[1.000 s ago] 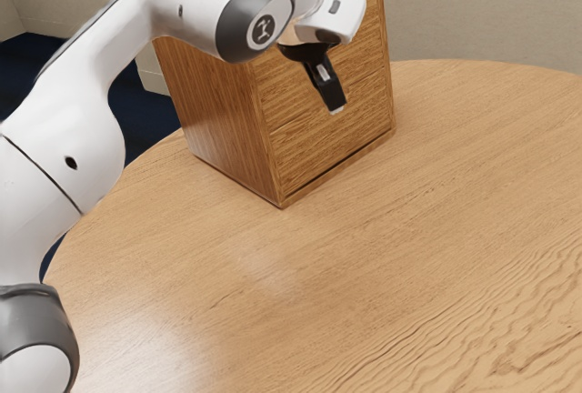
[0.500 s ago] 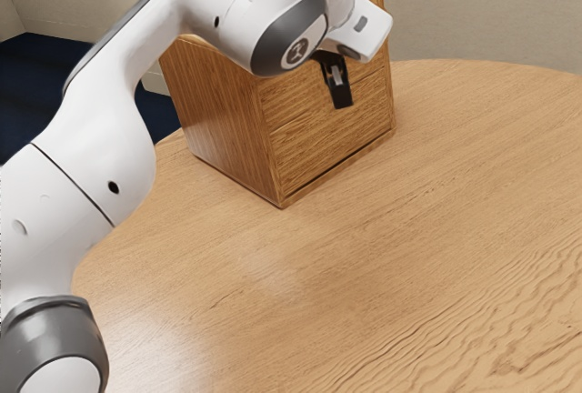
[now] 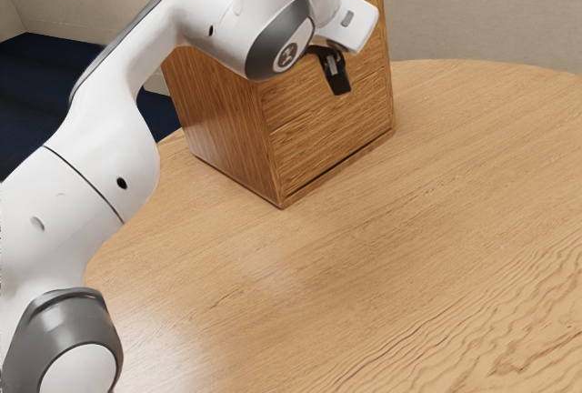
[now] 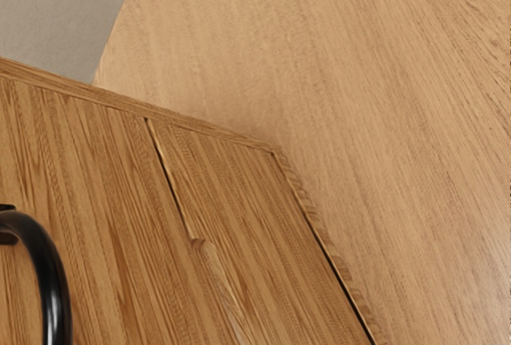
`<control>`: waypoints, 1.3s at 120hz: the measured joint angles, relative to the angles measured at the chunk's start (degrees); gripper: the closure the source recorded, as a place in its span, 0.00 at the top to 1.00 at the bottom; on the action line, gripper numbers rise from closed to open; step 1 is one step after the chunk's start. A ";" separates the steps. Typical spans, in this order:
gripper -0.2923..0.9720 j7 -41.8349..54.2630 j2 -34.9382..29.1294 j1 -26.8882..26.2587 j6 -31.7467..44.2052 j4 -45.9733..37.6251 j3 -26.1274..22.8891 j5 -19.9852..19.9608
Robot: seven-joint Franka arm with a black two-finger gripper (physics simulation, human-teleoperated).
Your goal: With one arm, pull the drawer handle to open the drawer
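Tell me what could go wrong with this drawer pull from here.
1. The black handle lies off to one side of the hand's camera, not centred. The gripper may catch it only partly and slip off when it pulls.
2. The wooden cabinet seems to stand loose on the table, close to its rim. A hard pull might drag or tip the whole box rather than open it.

The cabinet is honey-brown wood with fine straight grain, and its side face at upper centre is darker. The table is a paler tan, with wavy grain towards the lower right. The arm is white with grey joints, and its gripper is black. The drawer handle is glossy black. At upper left the floor is dark navy. The wall is beige.
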 joint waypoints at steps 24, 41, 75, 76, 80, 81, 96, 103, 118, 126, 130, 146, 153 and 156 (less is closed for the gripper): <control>0.77 0.62 0.60 0.99 0.83 -0.14 0.25 -1.46; 0.77 0.98 0.65 2.02 1.04 0.04 0.28 -1.81; 0.77 1.39 0.96 2.25 1.19 0.24 0.28 -2.62; 0.77 1.40 1.00 2.25 1.19 0.23 0.28 -2.65; 0.77 1.42 1.13 2.25 1.20 0.21 0.28 -2.74; 0.77 1.43 1.15 2.25 1.20 0.22 0.28 -2.76; 0.77 1.53 1.15 2.36 1.19 0.76 0.35 -2.90; 0.77 1.59 0.85 2.35 1.11 1.55 0.36 -2.92; 0.77 1.72 0.47 2.97 0.52 2.15 0.44 -2.92; 0.77 1.79 0.53 3.39 0.07 2.13 0.51 -2.88; 0.77 1.82 0.63 3.49 -0.20 2.05 0.60 -2.88; 0.77 1.92 0.82 3.84 -0.98 1.81 0.76 -2.89; 0.77 1.95 0.82 3.98 -1.23 1.79 0.79 -2.88; 0.77 1.97 0.79 4.09 -1.33 1.78 0.80 -2.90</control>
